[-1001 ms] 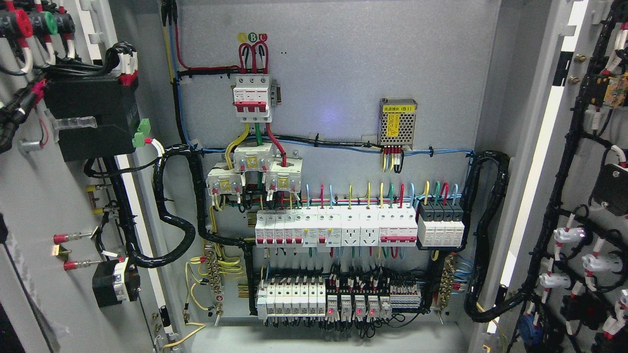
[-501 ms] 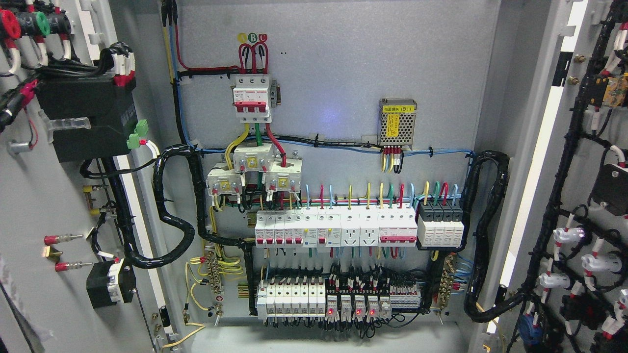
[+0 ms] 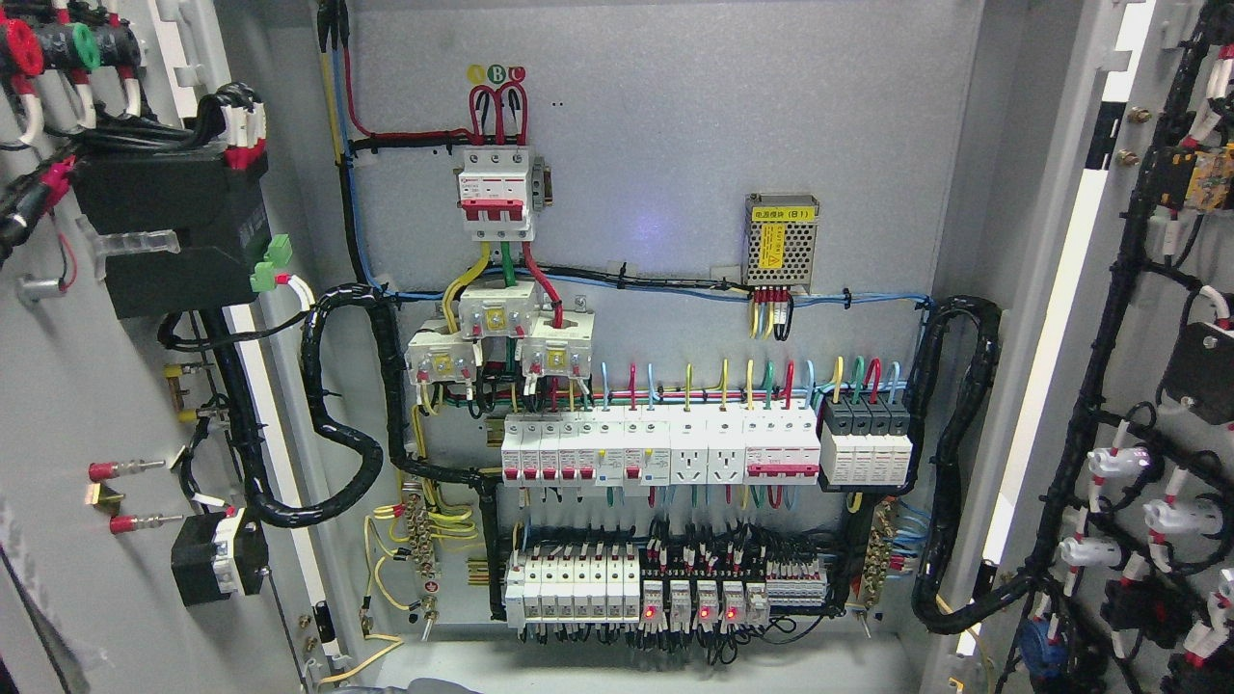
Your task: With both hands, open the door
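The cabinet stands with both doors swung wide. The left door [image 3: 67, 386] shows its inner face at the picture's left, carrying a black box [image 3: 169, 241], wiring and red-tipped terminals. The right door [image 3: 1138, 318] shows its inner face at the right, with black cable looms and white lamp sockets. Between them lies the grey back panel [image 3: 675, 145]. A small grey shape [image 3: 424, 686] sits at the bottom edge left of the middle; I cannot tell what it is.
On the back panel are a red-and-white main breaker [image 3: 496, 193], a perforated power supply [image 3: 782, 241], a row of white breakers [image 3: 656, 453] and relays with red lights [image 3: 694, 602]. Thick black cable conduits [image 3: 337, 434] loop toward each door.
The left door swung slightly further left during the first half second, then held still. A small grey shape has appeared at the bottom edge.
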Robot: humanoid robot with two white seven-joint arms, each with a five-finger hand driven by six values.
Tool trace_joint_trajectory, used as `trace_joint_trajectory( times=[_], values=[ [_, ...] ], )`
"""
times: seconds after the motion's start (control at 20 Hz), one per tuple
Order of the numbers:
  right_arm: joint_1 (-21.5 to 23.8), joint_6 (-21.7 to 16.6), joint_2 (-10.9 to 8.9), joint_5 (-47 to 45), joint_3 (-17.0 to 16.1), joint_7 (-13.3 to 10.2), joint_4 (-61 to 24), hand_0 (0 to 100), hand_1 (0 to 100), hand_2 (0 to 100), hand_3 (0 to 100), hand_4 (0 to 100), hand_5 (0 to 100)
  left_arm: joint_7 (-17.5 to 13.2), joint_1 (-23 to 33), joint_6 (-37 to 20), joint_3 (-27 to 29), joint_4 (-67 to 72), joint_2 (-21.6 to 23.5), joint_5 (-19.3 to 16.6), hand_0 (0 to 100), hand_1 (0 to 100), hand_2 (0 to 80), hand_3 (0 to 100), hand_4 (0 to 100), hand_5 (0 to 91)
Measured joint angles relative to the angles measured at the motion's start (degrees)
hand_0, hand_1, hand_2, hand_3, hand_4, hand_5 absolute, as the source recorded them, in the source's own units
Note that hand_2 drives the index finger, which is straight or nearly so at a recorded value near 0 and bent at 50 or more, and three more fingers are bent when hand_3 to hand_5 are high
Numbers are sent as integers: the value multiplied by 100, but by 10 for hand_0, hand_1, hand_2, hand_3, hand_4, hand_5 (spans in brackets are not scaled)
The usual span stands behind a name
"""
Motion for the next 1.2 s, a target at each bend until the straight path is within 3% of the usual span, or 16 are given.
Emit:
trace_joint_trajectory(
  times=[0.15, 0.4, 0.55, 0.85, 1.05, 1.2],
  values=[
    [291, 0, -254, 17, -284, -182, -223, 191, 0, 0, 0, 0, 0, 2, 259, -36, -93, -600, 152, 4, 0, 0, 0, 0, 0, 0],
    [860, -123, -601, 30, -748, -1286, -746, 191, 0, 0, 0, 0, 0, 6, 751, -46, -221, -1725, 411, 6, 0, 0, 0, 0, 0, 0],
    [1182, -440, -748, 30, -989, -1693, -1096, 191, 0, 0, 0, 0, 0, 6, 1001, -47, -279, -2431, 556, 6, 0, 0, 0, 0, 0, 0],
    [1749, -820, -999, 31, -1406, -1829, -1761, 191, 0, 0, 0, 0, 0, 8, 1263, -322, -352, -3658, 791, 7, 0, 0, 0, 0, 0, 0],
    [2070, -1620, -1201, 34, -1582, -1849, -2064, 191, 0, 0, 0, 0, 0, 10, 1294, -405, -384, -4363, 891, 9, 0, 0, 0, 0, 0, 0],
    [2262, -2006, -1360, 89, -1683, -1872, -2228, 191, 0, 0, 0, 0, 0, 24, 1261, -426, -406, -4811, 946, 12, 0, 0, 0, 0, 0, 0]
  ],
)
